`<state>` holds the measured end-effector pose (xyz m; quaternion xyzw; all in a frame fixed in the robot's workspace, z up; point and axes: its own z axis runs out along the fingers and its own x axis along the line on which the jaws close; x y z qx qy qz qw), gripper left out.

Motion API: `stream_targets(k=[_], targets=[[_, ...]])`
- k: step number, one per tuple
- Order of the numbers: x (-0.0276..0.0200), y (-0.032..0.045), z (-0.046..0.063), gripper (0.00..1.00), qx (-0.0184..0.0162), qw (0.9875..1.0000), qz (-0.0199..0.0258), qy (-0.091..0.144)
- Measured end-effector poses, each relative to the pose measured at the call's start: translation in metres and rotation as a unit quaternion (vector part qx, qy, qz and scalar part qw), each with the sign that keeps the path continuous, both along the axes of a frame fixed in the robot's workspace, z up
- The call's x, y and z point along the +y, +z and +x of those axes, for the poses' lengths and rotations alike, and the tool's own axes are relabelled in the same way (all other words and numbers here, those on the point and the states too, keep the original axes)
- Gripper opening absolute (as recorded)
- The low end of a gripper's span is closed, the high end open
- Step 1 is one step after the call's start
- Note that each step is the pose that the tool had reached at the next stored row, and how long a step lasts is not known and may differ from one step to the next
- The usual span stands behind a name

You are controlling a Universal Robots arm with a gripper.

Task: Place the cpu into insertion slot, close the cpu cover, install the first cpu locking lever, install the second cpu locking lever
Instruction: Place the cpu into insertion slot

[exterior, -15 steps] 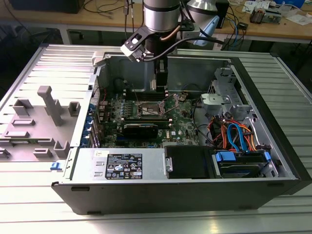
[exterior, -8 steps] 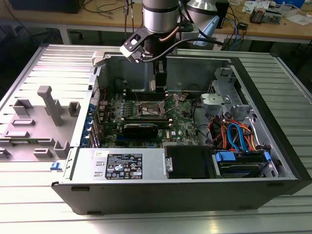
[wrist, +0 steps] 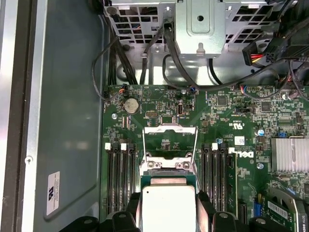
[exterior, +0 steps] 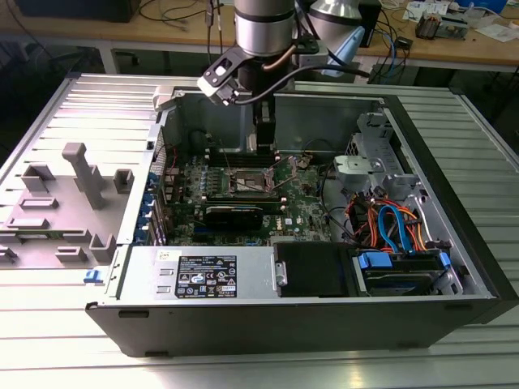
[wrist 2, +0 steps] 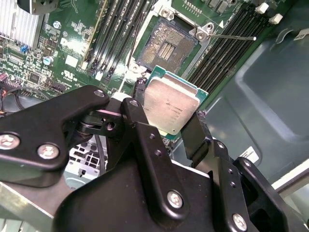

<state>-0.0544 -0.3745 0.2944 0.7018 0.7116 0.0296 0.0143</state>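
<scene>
Two black fingers (wrist 2: 145, 137) of the gripper (wrist 2: 170, 112) pinch the cpu (wrist 2: 171, 104) by opposite edges, its grey metal top facing the camera in the second wrist view. The cpu hangs clear above the green motherboard (wrist 2: 72, 43), near the bare socket (wrist 2: 166, 46) and not in it. In the first wrist view the cover (wrist: 170, 129) seems to lie flipped back beyond the socket. In the exterior view the arm (exterior: 263, 24) hangs over the open computer case (exterior: 324, 324).

cpu (wrist: 166, 207) — cut off by the picture's edge in the first wrist view; in the second wrist view two edges hidden behind the black jaws.
</scene>
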Motion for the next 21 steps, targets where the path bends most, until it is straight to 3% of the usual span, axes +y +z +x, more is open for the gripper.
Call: stream_targets(k=[13,21], targets=[[-0.0012,-0.0293,-0.004,0.55,0.0001,1.0,0.0,0.0],[-0.0012,-0.0299,-0.004,0.55,0.0001,1.0,-0.0001,0.0]])
